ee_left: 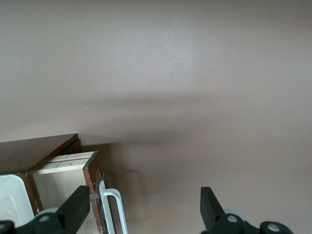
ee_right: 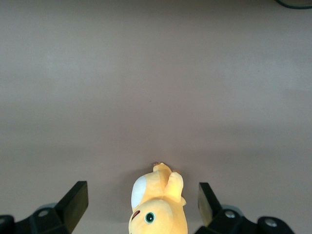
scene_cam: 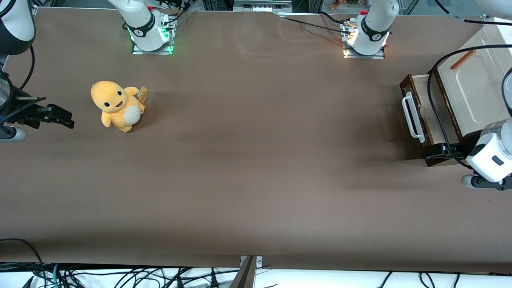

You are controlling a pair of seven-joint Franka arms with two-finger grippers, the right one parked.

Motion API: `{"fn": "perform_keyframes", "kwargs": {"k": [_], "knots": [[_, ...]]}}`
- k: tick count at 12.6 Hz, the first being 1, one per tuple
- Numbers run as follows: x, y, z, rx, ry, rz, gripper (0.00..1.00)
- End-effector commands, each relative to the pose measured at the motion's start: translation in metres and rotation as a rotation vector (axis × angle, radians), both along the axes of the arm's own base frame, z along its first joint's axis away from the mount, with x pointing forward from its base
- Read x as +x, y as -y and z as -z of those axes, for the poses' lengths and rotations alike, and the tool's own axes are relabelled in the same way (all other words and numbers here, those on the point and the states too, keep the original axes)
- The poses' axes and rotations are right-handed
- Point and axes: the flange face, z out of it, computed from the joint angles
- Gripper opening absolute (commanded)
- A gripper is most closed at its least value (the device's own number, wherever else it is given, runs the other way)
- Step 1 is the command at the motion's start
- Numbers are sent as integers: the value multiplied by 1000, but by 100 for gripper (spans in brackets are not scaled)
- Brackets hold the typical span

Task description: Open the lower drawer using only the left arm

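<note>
Lower drawer (scene_cam: 425,114) at right of front frame sits pulled out, pale inside showing, claw (scene_cam: 437,151) spread open and empty just beside its near corner, likely released handle (scene_cam: 413,117).

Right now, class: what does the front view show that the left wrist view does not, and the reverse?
Of the two, only the front view shows the yellow plush toy toward the parked arm's end, the cream panel and the left arm. Both views show the gripper with jaws spread wide. Both share the lower drawer, pulled partly out, its white handle and the brown table.
</note>
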Motion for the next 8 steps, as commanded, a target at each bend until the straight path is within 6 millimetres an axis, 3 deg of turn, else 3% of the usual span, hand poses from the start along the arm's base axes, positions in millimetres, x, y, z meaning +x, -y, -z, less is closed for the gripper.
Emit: {"fn": "perform_keyframes", "kwargs": {"k": [1, 2, 8], "knots": [[1, 5, 10, 16, 3, 29, 100], [0, 11, 12, 18, -2, 38, 100], [-1, 4, 7, 17, 6, 34, 100]]}}
